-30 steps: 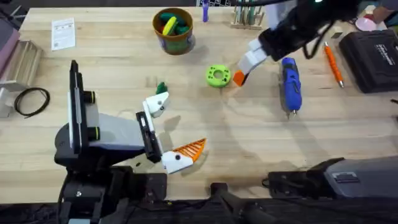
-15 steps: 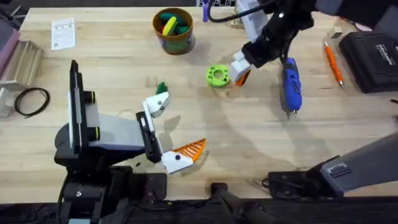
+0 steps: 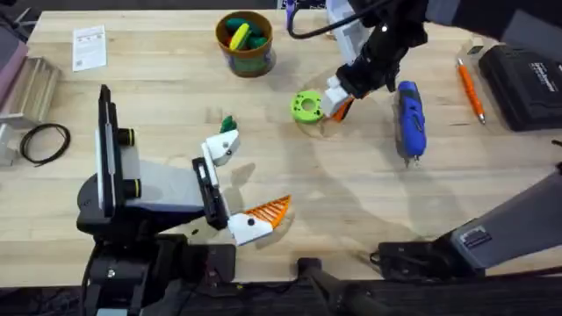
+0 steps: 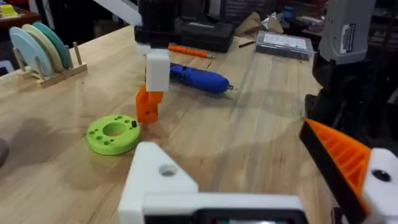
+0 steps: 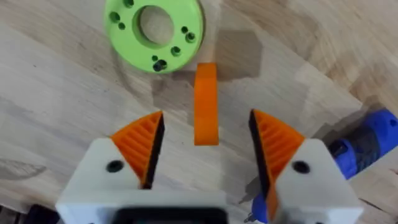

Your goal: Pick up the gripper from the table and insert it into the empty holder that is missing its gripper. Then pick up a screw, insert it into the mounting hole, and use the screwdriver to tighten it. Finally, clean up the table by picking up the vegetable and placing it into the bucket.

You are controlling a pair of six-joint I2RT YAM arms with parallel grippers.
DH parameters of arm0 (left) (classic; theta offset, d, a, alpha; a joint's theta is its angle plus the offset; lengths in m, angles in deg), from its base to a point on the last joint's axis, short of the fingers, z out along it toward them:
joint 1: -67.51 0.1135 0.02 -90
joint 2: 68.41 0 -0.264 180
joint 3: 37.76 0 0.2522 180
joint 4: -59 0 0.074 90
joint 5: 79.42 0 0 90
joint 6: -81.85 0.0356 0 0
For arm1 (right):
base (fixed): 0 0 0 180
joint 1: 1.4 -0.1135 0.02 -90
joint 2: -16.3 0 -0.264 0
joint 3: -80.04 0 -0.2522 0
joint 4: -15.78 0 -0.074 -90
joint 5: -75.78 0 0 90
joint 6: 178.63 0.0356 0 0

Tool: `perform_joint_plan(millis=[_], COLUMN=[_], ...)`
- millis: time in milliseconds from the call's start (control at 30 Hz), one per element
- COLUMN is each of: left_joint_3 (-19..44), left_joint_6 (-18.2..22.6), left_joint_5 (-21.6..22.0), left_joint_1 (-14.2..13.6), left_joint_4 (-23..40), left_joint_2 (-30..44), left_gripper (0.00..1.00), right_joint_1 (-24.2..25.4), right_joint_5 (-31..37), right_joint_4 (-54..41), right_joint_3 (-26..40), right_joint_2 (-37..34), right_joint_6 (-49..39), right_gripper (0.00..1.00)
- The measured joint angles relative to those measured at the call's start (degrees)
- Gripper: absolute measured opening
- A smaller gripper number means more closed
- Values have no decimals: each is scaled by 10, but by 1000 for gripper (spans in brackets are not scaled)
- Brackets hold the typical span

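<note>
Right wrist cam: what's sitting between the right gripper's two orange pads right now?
The fingertip, the loose orange piece, lies on the table between the open pads of the right gripper, touching neither. The green disc sits just beyond it.

The small orange ribbed plastic fingertip (image 5: pixel 206 103) is lying on the light wooden table (image 3: pixel 351 193), between the green holed disc (image 5: pixel 155 31) and the fat blue screwdriver (image 3: pixel 410 118).

Loose orange fingertip (image 5: pixel 206 103) between the right hand's (image 5: pixel 206 146) spread fingers.

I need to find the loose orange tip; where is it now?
The orange tip lies on the table beside the green disc, between the open right end effector fingers.
</note>
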Motion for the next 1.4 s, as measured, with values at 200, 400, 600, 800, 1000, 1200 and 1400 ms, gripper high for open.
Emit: perform_joint_plan(millis=[200,400,600,800,1000,1200,1400], left_joint_3=[0,0,0,0,0,0,0], left_joint_6=[0,0,0,0,0,0,0], left_joint_5=[0,0,0,0,0,0,0], left_joint_1=[0,0,0,0,0,0,0], left_joint_4=[0,0,0,0,0,0,0], left_joint_2=[0,0,0,0,0,0,0], left_gripper=[985,985,985,985,987,985,985], right_joint_1=[-3,-7,-9,-8,2,-2,-35], right_joint_5=[-2,-4,-4,-4,-4,-25,-101], right_joint_4=[0,5,4,-17,-21,-16,4], right_joint_3=[0,0,1,1,1,3,2], right_joint_2=[0,0,-1,11,104,192,220], right_joint_6=[-2,-2,-2,-2,14,55,93], right_gripper=[294,14,10,9,9,9,9])
